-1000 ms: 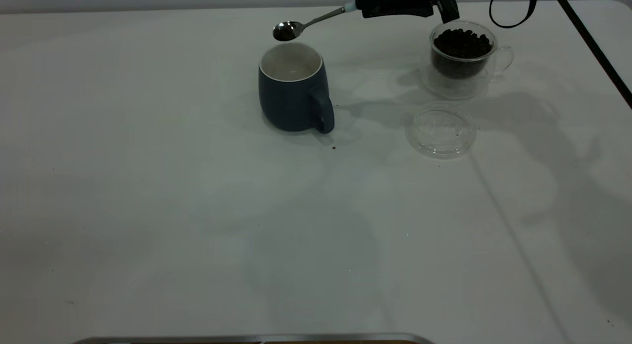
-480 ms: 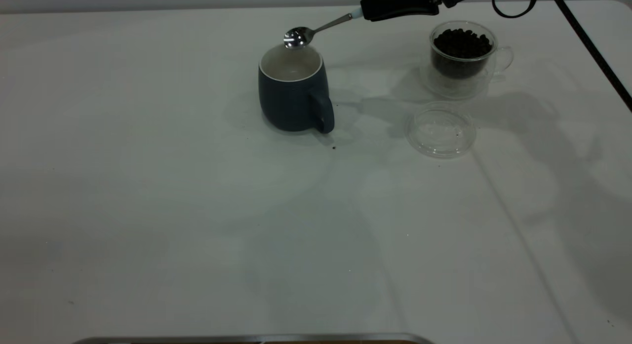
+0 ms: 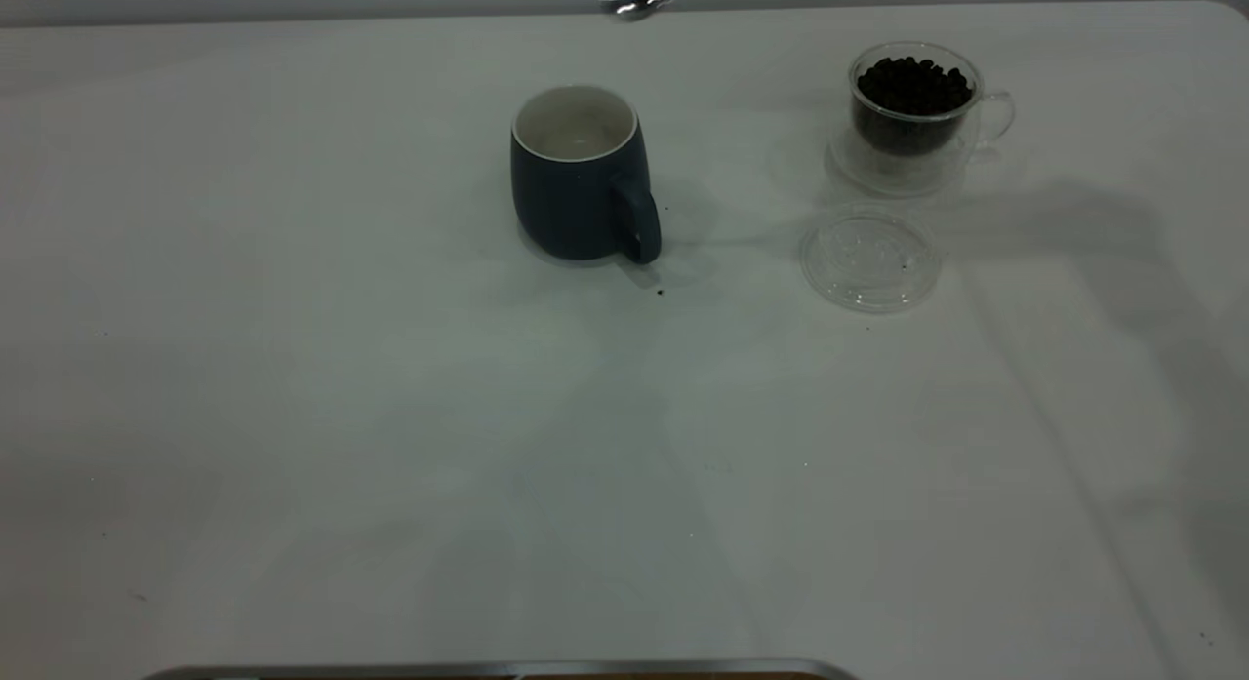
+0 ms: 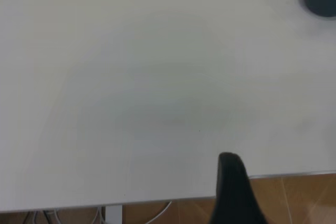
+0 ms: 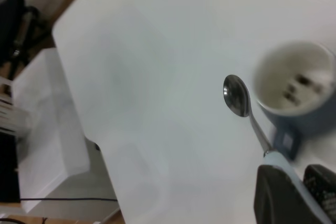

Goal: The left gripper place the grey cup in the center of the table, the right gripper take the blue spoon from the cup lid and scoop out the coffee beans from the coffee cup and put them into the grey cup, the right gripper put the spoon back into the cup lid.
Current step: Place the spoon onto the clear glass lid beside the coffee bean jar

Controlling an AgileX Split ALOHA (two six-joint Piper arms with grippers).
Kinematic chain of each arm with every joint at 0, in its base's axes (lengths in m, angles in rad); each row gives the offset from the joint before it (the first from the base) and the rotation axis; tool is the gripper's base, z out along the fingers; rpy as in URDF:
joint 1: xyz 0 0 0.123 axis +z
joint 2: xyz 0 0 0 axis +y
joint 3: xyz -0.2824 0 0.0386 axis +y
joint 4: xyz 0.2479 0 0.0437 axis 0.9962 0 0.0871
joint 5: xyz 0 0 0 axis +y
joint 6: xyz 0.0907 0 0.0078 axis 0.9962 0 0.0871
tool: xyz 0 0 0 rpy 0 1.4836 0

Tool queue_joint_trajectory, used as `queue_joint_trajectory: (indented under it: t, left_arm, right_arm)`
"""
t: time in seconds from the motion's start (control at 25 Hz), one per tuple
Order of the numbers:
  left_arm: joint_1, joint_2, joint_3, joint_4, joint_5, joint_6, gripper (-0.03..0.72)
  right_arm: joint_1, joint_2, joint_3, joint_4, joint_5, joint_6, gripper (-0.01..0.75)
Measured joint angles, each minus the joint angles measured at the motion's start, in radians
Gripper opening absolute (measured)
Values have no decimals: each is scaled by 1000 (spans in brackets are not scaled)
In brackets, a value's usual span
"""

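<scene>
Right pincer (image 5: pixel 286 174) is clamped on the pale handle end of the blue spoon (image 5: pixel 237 95). Spoon is held in the air beside the grey cup (image 3: pixel 581 173), bowl looks bare and shiny. Grey cup stands upright near mid-counter (image 3: pixel 390 417), a few coffee beans (image 5: pixel 294 87) inside. Coffee cup (image 3: pixel 912 114) stands to its right, heaped with beans; cup lid (image 3: pixel 868 259) lies just in front. Left pincer (image 4: pixel 233 187) sits at the counter edge; its fingers are apart.
</scene>
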Motion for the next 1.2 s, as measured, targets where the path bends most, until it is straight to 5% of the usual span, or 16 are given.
queue_joint_trajectory:
  t: [0.36,0.64,1.2]
  left_arm:
    - [0,0,0,0,0,0,544]
    - [0,0,0,0,0,0,544]
    - [0,0,0,0,0,0,544]
  right_arm:
    - [-210,-29,318,35,-49,1,101]
    - [-248,61,428,141,-193,-74,101]
    - [-258,250,428,342,-239,-143,101]
